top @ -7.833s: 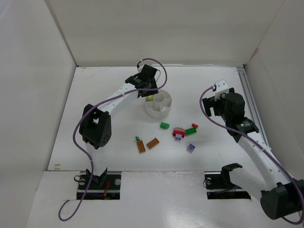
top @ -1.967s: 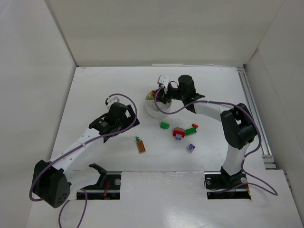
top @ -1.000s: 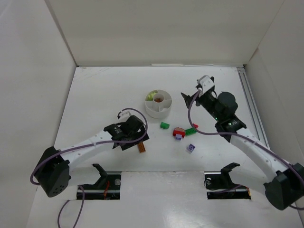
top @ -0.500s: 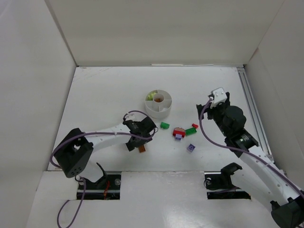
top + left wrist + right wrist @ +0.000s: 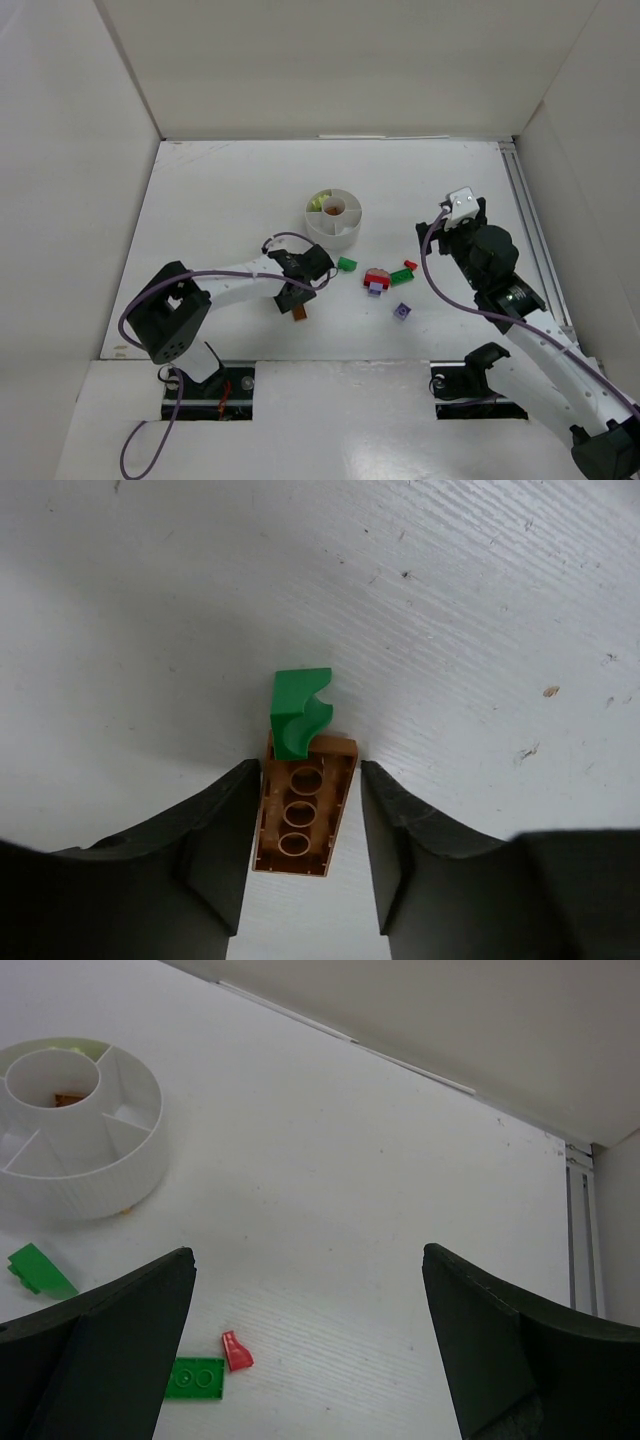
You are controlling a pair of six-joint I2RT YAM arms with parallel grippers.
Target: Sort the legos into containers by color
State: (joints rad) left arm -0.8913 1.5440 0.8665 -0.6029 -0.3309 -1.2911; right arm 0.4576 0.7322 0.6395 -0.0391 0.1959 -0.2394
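Observation:
The white dish (image 5: 333, 218) stands mid-table, with an orange-brown piece in its centre well and lime green in a back-left wedge. My left gripper (image 5: 297, 298) is low over an orange-brown brick (image 5: 300, 820), its open fingers (image 5: 215, 850) close on either side. A small dark green piece (image 5: 298, 715) lies on the brick's far end. My right gripper (image 5: 452, 222) is wide open and empty, raised to the right of the dish (image 5: 75, 1130). A green brick (image 5: 347, 264), a red-and-purple cluster (image 5: 376, 281), a flat green brick (image 5: 195, 1377), a small red piece (image 5: 237, 1351) and a purple brick (image 5: 402, 312) lie loose.
White walls enclose the table on the left, back and right. A metal rail (image 5: 530, 230) runs along the right edge. The arm bases and purple cables sit at the near edge.
My left arm went from the dish back to the near orange-brown brick and lowered round it. My right arm visited the dish, then pulled back right. One orange-brown brick has left the table.

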